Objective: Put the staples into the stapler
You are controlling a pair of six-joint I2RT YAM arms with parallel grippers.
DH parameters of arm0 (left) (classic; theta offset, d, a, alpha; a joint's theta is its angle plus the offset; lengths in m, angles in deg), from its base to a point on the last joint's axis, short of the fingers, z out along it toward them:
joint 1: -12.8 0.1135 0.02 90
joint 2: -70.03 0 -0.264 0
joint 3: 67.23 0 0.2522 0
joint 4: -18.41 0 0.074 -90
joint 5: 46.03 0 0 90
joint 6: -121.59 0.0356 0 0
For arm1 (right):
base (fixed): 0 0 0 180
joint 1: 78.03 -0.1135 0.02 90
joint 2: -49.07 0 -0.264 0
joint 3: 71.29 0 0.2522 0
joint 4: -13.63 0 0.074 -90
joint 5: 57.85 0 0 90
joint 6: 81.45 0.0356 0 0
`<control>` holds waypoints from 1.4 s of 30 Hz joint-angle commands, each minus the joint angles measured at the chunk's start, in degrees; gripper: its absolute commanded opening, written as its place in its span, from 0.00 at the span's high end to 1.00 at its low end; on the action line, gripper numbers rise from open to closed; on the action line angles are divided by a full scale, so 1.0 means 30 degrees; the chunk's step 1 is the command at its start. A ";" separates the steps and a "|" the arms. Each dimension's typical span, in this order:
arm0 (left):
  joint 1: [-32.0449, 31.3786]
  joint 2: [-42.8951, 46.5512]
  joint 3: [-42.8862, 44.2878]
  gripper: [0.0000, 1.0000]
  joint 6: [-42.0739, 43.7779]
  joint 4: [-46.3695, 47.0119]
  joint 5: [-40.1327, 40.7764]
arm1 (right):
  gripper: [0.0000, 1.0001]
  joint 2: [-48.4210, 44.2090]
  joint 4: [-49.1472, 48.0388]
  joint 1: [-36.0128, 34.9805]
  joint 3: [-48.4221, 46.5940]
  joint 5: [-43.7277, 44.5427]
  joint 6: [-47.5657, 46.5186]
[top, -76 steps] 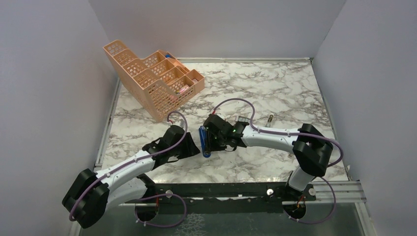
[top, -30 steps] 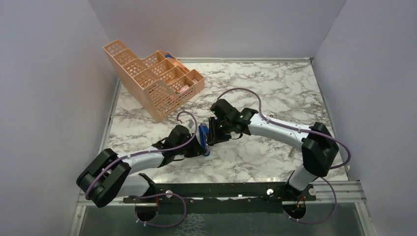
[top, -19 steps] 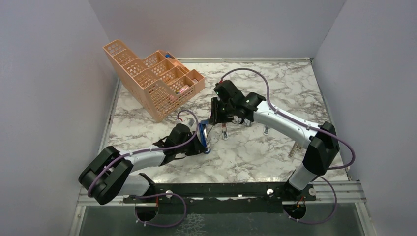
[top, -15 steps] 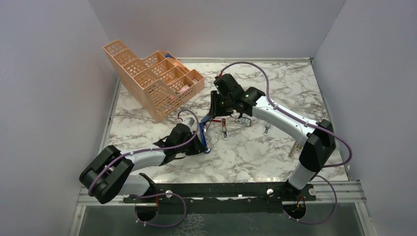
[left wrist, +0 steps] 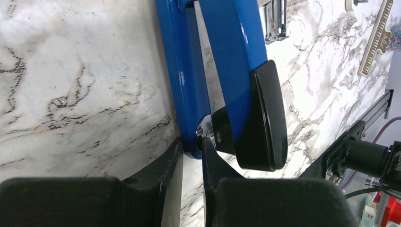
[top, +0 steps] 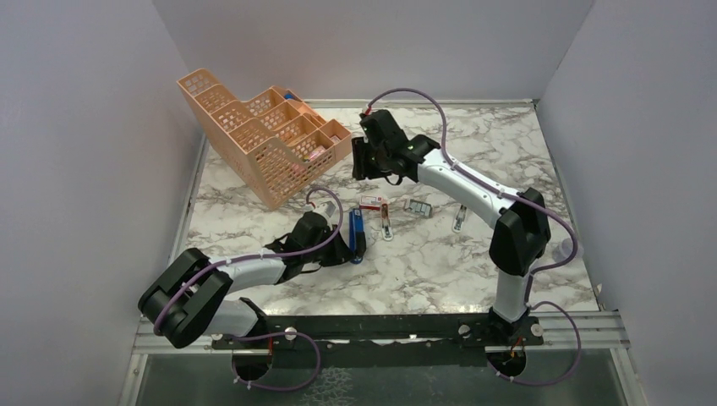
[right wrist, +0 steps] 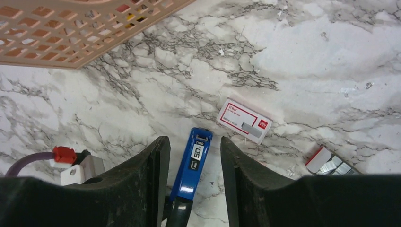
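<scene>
The black rail (top: 380, 326) carrying both arm bases runs along the near edge of the marble table (top: 440, 279). Just beyond it the left gripper (left wrist: 191, 145) lies low on the surface, its fingers (left wrist: 161, 172) pressed in on the front end of the stapler (top: 357, 231). The stapler rests left of centre on the marble with its blue halves splayed apart and its black end cap turned toward the rail. A slim strip (top: 386, 225) lies just beside it on the right; on either side of the strip's far end sit the small red-and-white box (top: 369, 202) and the staples (top: 416, 206), near each other but apart. A small silvery piece (top: 459, 218) lies farther right, too small to make out. Bare marble opens behind these and into the far right corner. Farther back the right gripper (right wrist: 194, 142) hangs above the table with its fingers spread and nothing between them, close to the low front corner of the peach mesh organiser (top: 254, 135). The organiser fills the far left corner; plain grey walls (top: 380, 42) close the left, right and far edges.
</scene>
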 commanded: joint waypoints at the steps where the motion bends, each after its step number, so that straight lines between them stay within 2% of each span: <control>1: 0.0007 -0.0877 -0.0638 0.94 0.1145 -0.2920 0.0953 | 0.51 0.0108 -0.0330 0.0031 0.0478 -0.0847 -0.0341; 4: 0.0004 -0.0851 -0.0621 0.94 0.0963 -0.2678 0.0922 | 0.46 -0.1283 -0.1262 0.0031 0.3281 -0.2659 0.0206; 7: 0.0012 -0.0754 -0.0649 0.94 0.0707 -0.2360 0.0828 | 0.37 -0.2791 -0.2150 -0.0208 0.6287 -0.4207 0.1211; 12: -0.0014 -0.0398 -0.0634 0.94 0.0432 -0.2238 0.0882 | 0.27 -0.4283 -0.3700 -0.1937 1.0072 -0.5514 0.2962; 18: -0.0004 0.0000 -0.0649 0.94 0.0450 -0.2314 0.0971 | 0.25 -0.4221 -0.5427 -0.3344 1.2168 -0.6198 0.5065; 21: 0.0005 -0.0072 -0.0678 0.94 0.0468 -0.2228 0.0933 | 0.30 -0.3628 -0.5721 -0.3675 1.2163 -0.5850 0.5664; 25: 0.0012 -0.0154 -0.0707 0.95 0.0480 -0.2211 0.0938 | 0.48 -0.3282 -0.5918 -0.3719 1.1993 -0.4449 0.6063; 30: -0.0006 -0.0228 -0.0758 0.96 0.0502 -0.2205 0.0943 | 0.57 -0.3198 -0.6172 -0.3719 1.1719 -0.2514 0.6163; 35: 0.0002 -0.0312 -0.0737 0.97 0.0509 -0.2619 0.1181 | 0.75 -0.3554 -0.5142 -0.3719 1.0922 -0.0896 0.6485; 42: -0.0006 -0.1043 -0.0662 0.99 0.0341 -0.3139 0.1295 | 0.79 -0.5497 -0.2474 -0.3719 0.9069 0.2699 0.6671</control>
